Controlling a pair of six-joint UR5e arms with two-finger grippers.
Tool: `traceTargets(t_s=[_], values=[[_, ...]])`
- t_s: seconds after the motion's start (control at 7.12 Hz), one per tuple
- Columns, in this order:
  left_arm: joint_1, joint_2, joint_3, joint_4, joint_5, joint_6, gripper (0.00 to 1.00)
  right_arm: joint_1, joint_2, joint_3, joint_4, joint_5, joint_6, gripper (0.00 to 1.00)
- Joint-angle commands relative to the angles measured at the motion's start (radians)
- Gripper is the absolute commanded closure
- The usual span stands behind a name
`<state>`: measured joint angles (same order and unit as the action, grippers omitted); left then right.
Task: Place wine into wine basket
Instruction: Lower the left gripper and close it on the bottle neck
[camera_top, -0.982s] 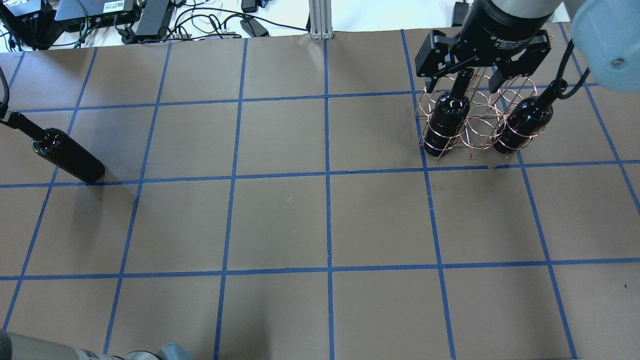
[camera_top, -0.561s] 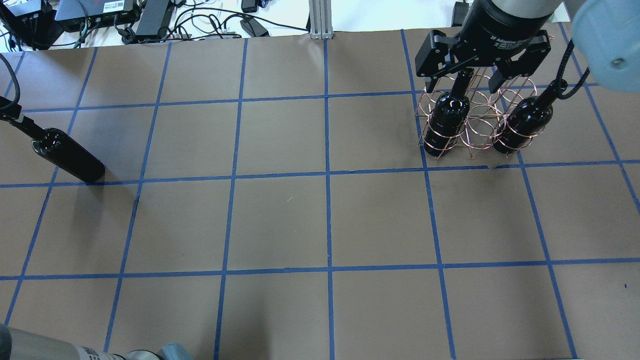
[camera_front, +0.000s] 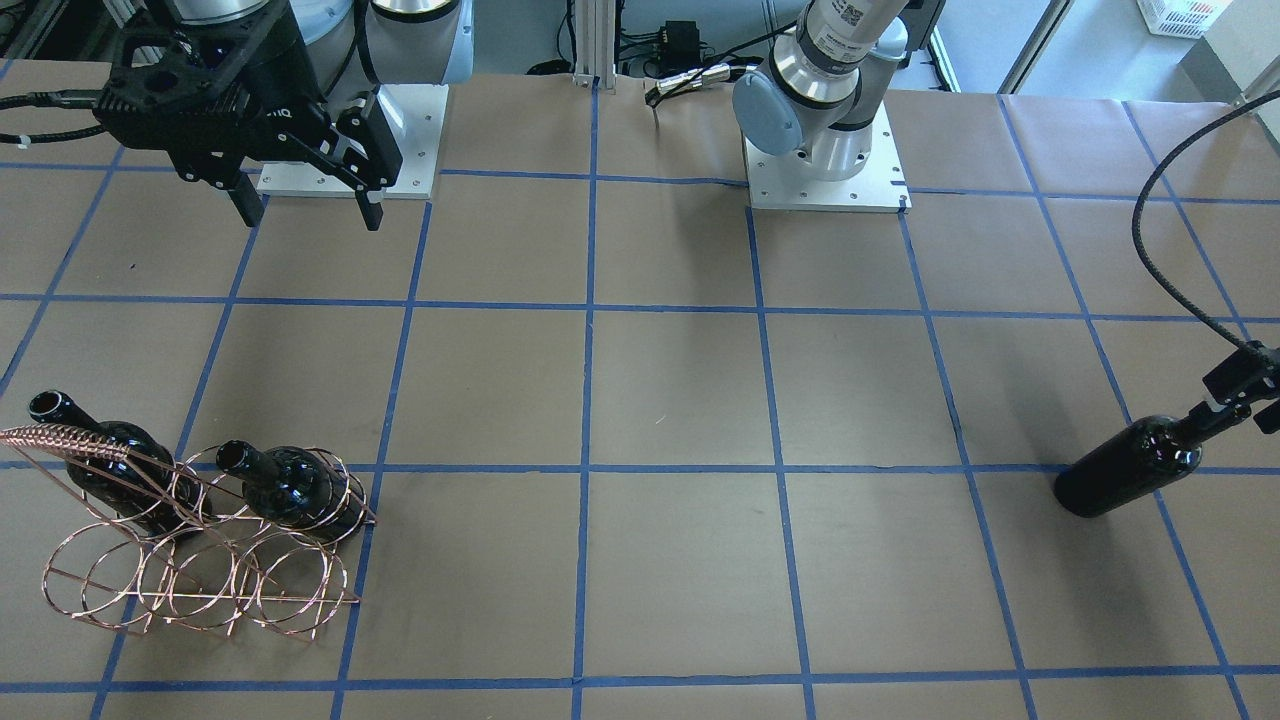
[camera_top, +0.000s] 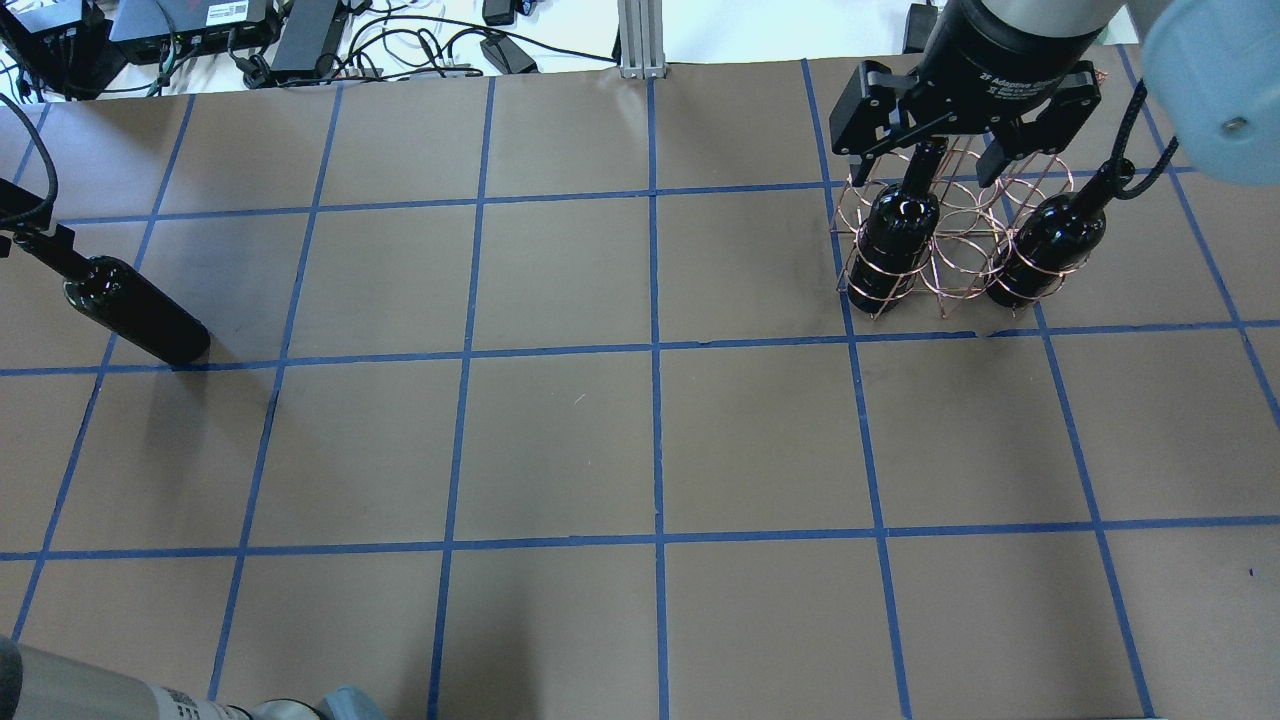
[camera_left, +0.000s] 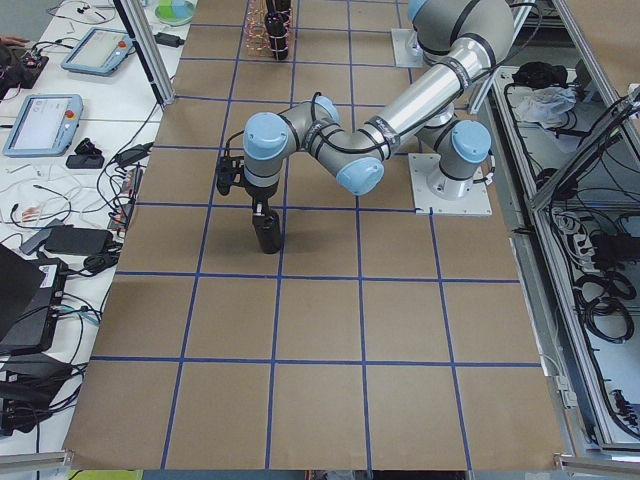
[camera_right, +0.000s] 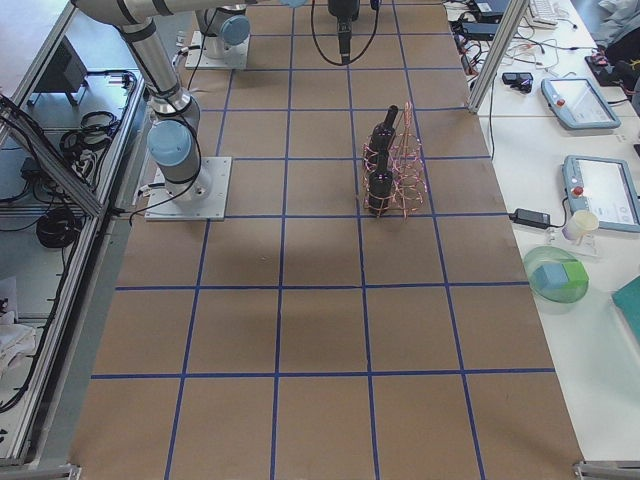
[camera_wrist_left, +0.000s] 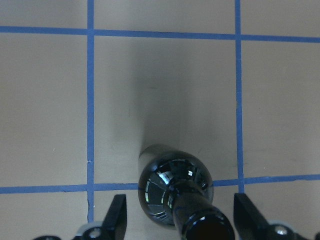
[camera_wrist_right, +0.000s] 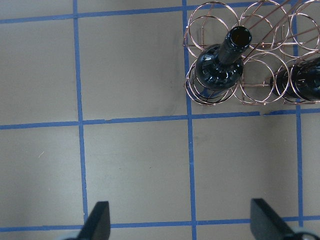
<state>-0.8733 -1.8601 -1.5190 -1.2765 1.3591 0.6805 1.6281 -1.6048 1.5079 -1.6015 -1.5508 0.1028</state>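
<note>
A black wine bottle (camera_top: 135, 312) stands upright on the table's left side; it also shows in the front view (camera_front: 1125, 475). My left gripper (camera_wrist_left: 182, 222) is open, with its fingers (camera_wrist_left: 117, 215) on either side of the bottle's neck and not touching it. The copper wire wine basket (camera_top: 958, 255) stands at the far right. It holds two more black bottles, one (camera_top: 895, 235) in its left ring and one (camera_top: 1045, 245) in its right ring. The middle ring holds nothing. My right gripper (camera_top: 925, 160) is open and empty, high above the basket.
Brown paper with a blue tape grid covers the table (camera_top: 650, 450). Cables and power bricks (camera_top: 300, 40) lie past the far edge. The arm bases (camera_front: 825, 170) stand at the robot's side of the table.
My left gripper has come down a little and now straddles the standing bottle's neck. The right arm, the basket and the bottles have not moved.
</note>
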Motion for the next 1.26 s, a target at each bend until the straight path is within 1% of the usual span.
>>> traceTargets(t_s=[0.0,0.14,0.28,0.56,0.7,0.84,0.98,1.12], values=[[-0.001,-0.001,-0.001,-0.001,-0.009,-0.012,0.25,0.001,-0.001,0.0,0.0,0.0,0.0,0.0],[-0.001,-0.001,-0.003,-0.012,-0.005,-0.024,0.41,0.001,-0.001,0.0,0.0,0.0,0.0,0.0],[-0.001,-0.001,-0.003,-0.015,-0.002,-0.022,0.64,-0.001,-0.001,0.0,0.0,0.0,0.0,0.0],[-0.001,-0.001,-0.003,-0.034,0.003,-0.021,0.64,-0.001,-0.001,0.0,0.0,0.0,0.002,0.0],[-0.001,-0.001,-0.003,-0.032,0.0,-0.021,0.67,-0.001,-0.001,0.0,0.0,0.0,0.002,0.0],[-0.001,-0.001,-0.003,-0.032,-0.005,-0.021,0.97,-0.001,-0.001,0.0,0.002,0.0,0.002,0.0],[-0.009,0.005,0.0,-0.035,0.003,-0.024,1.0,-0.001,-0.001,0.0,0.002,0.0,0.002,0.0],[-0.038,0.024,0.011,-0.052,0.021,-0.044,1.0,-0.001,-0.001,0.0,0.002,0.0,0.002,0.0]])
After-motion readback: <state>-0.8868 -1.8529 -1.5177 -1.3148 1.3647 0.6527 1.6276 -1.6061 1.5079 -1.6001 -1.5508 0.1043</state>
